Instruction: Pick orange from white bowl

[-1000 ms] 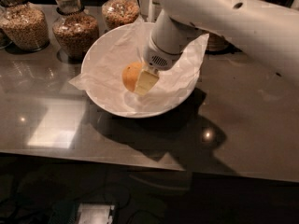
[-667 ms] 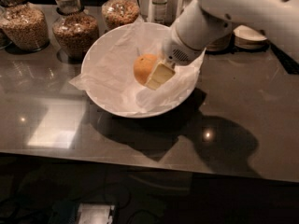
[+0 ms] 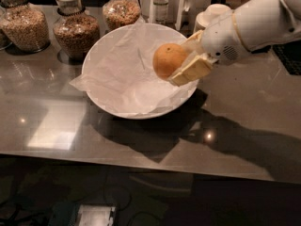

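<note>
1. The end effector (image 3: 182, 59), two-fingered with cream pads, sits over the right side of the bowl. It is at the tip of a thick white arm (image 3: 254, 25) that reaches in from the right.
2. Its fingers (image 3: 192, 70) are clamped on the orange (image 3: 167, 59), a round yellow-orange fruit with dimpled skin. One pad presses beneath and to the right, and the other lies at its upper right.
3. The orange hangs over the right half of the white bowl (image 3: 96, 51), a large, wide, shallow dish. It looks to be clear of the crinkled white paper lining (image 3: 122, 79).
4. The bowl stands on a dark, glossy grey counter (image 3: 244, 126), and its shadow and the arm's fall to the front right.
5. Behind it, three glass jars of grain (image 3: 75, 32) stand in a row, and a stack of small off-white bowls (image 3: 211, 12) sits beyond the arm.
</note>
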Robot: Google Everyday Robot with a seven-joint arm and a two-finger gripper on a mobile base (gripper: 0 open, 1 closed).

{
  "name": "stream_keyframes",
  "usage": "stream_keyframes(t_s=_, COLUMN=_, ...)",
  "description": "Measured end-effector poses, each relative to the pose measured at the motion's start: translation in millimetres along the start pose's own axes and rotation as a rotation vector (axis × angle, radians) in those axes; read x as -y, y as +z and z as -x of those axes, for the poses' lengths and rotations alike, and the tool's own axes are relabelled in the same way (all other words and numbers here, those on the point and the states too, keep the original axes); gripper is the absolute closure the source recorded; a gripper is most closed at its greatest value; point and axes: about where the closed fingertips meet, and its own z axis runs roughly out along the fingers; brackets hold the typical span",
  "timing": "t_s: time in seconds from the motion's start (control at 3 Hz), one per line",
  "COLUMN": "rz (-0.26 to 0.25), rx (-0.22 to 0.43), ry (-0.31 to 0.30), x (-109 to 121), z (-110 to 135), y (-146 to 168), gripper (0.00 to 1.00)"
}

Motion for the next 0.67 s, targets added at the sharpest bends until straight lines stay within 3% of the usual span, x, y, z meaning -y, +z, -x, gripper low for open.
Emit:
stream_keyframes(t_s=0.33, rz=-0.004, rx=0.030, ry=-0.041, x=-3.3, z=3.4, y=-8.1, gripper=1.00)
stream_keyframes(t_s=0.67, rz=-0.004, rx=0.030, ry=-0.042, x=-3.5, z=3.6, y=-8.1, gripper=1.00)
